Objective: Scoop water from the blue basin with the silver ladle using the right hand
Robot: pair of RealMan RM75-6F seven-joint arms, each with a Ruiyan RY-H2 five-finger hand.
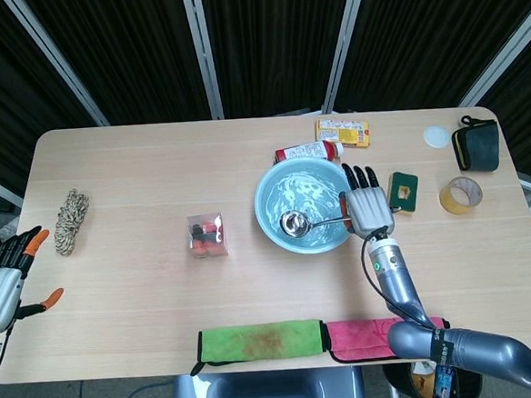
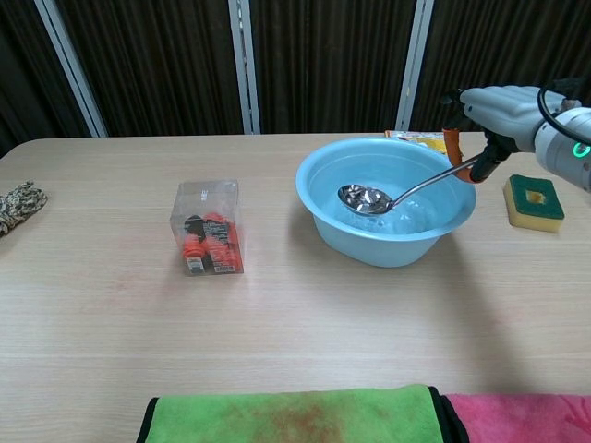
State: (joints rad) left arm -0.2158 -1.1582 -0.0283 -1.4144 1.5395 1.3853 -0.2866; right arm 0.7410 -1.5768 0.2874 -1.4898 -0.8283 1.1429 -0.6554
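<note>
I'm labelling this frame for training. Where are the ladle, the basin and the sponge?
ladle [image 2: 363, 197]: chest view, on its bowl, lifted inside the basin.
basin [image 2: 388, 251]: chest view, on its outer front wall.
sponge [image 2: 535, 201]: chest view, on its yellow top, at the green patch.

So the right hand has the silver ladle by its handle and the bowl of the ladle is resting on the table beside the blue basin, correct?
Not quite. The right hand does hold the silver ladle by its handle, but the ladle's bowl is not on the table: the chest view shows it raised inside the blue basin, above the water.
</note>
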